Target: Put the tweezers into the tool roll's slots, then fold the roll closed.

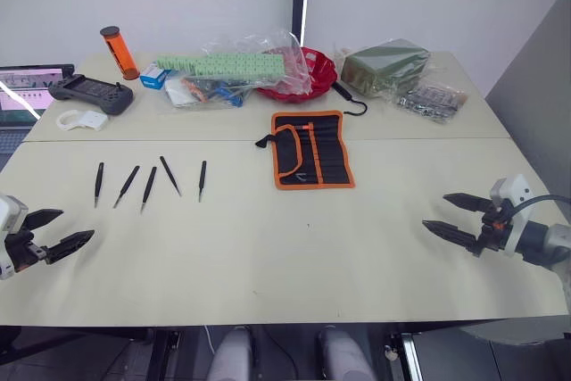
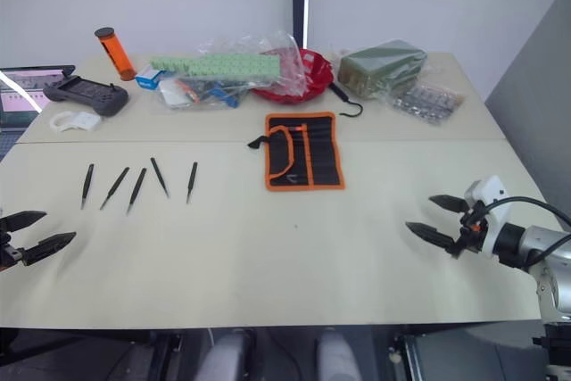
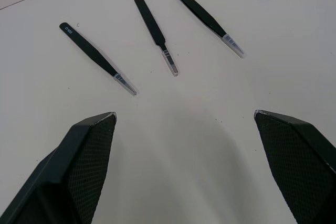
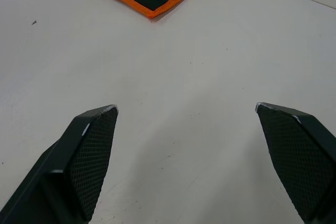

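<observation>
left eye view showed a beige table (image 1: 294,256) with five black tweezers (image 1: 148,187) lying loose in a rough row on the robot's left side, none touching each other, all well apart from the tool roll (image 1: 311,150). the roll lay open and flat near the table's middle, orange trim around it, its slots (image 1: 323,153) facing up, a black strap (image 1: 266,141) sticking out on its left edge. could not tell what sat in the slots.

left gripper (image 1: 50,229) hovered low over the near left edge of the table, fingers spread apart, holding nothing, near the tweezers but not touching them. left wrist view had three tweezers lying just ahead of the spread fingertips (image 3: 94,129), two more further off. right gripper (image 1: 457,216) hovered over the near right side, fingers also spread wide, empty, well apart from the roll. right wrist view showed a corner of the roll ahead of the fingertips (image 4: 97,124).

at the far side sat a red bowl (image 1: 308,73) partly under clear plastic bags (image 1: 236,64), a black hook (image 1: 350,100) just beside the bowl, an orange tube (image 1: 119,52) upright, a black handheld controller (image 1: 92,92), a green packet (image 1: 385,66) in plastic and a small bag of parts (image 1: 433,100).
</observation>
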